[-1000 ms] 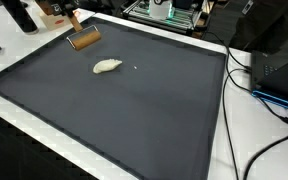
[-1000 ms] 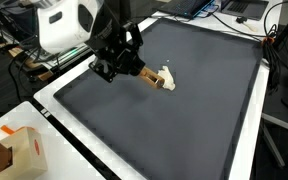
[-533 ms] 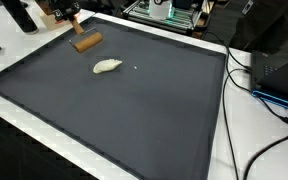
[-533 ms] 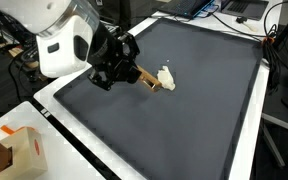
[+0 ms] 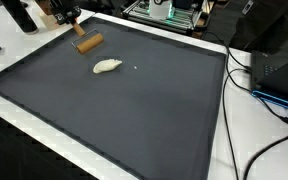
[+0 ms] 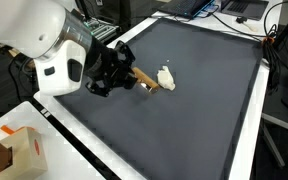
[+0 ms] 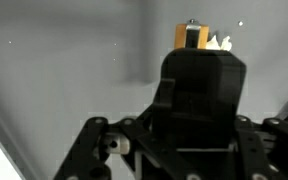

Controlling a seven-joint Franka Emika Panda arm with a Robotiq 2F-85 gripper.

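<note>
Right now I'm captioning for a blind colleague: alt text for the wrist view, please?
The robot's black pincer fills the lower middle, its fingertips hidden. Just past it show a tan wooden roller and, beside it, a white lump against a grey mat.

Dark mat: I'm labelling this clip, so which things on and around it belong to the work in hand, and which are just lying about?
In hand:
gripper
wooden roller at its tip
white lump beside the roller

Lying about:
dark mat underneath
cardboard box off the mat
cables at the table's side
</note>
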